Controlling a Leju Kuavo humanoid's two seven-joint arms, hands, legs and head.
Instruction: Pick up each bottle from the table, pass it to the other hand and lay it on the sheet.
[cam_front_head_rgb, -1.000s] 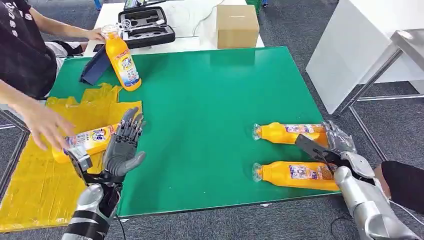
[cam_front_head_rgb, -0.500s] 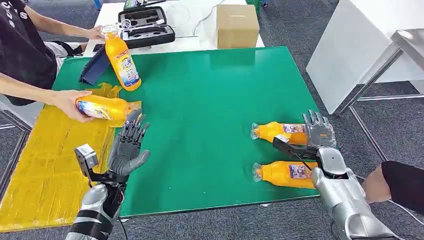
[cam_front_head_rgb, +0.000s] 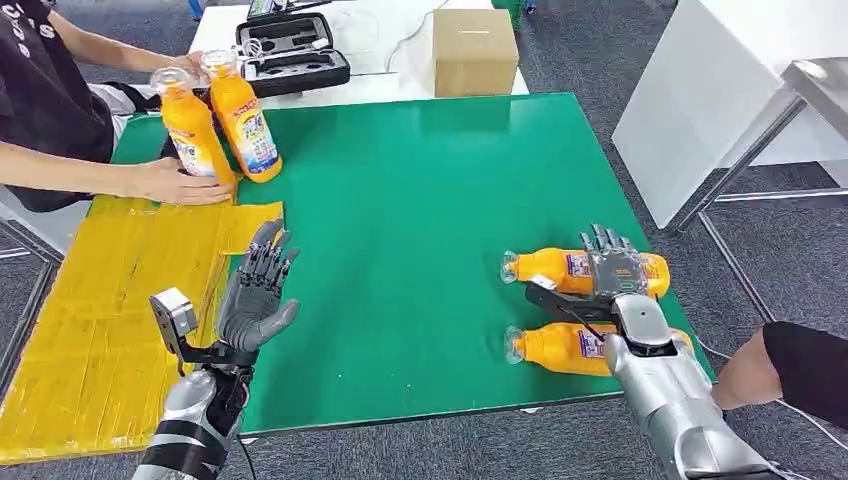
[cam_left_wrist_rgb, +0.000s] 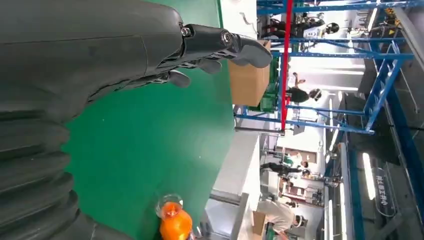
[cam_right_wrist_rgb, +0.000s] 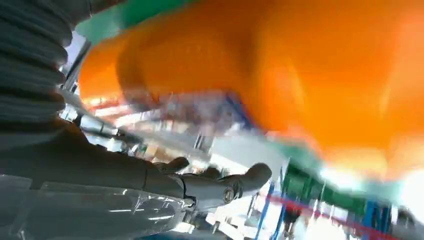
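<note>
Right hand (cam_front_head_rgb: 612, 268), fingers spread, over the farther lying bottle (cam_front_head_rgb: 560, 270) on the green tabletop (cam_front_head_rgb: 420, 200), nothing gripped; advise closing round the bottle's middle; left hand (cam_front_head_rgb: 255, 295) open, empty, beside the yellow sheet (cam_front_head_rgb: 90, 320).

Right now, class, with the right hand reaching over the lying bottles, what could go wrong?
1. The right robot hand is over the farther lying bottle; round and on its side, it may roll on the green table.
2. The nearer bottle lies close by and could be knocked.
3. A person's hand is beside the yellow sheet, the drop spot.
</note>
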